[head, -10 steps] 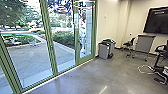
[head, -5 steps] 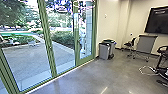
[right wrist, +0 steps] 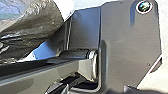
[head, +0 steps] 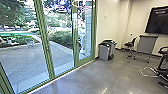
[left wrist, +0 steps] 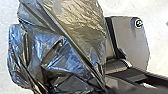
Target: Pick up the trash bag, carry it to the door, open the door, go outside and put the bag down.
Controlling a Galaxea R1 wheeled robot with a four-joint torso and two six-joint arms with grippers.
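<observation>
Black, shiny, crinkled plastic trash bag [left wrist: 67,50] sits close beside robot's wide dark metal-like plate [left wrist: 132,45]. Grip state, left and right: cannot tell. Likely soft, slippery, lightish; film may tear. Best hold: gathered neck.

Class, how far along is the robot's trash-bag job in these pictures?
Picking up looks done: the trash bag shows close to both wrists. Carrying seems in hand: the robot is indoors, with the green-framed door ahead. That door looks shut, so opening it, going out to the paved yard and putting the bag down are left.
</observation>
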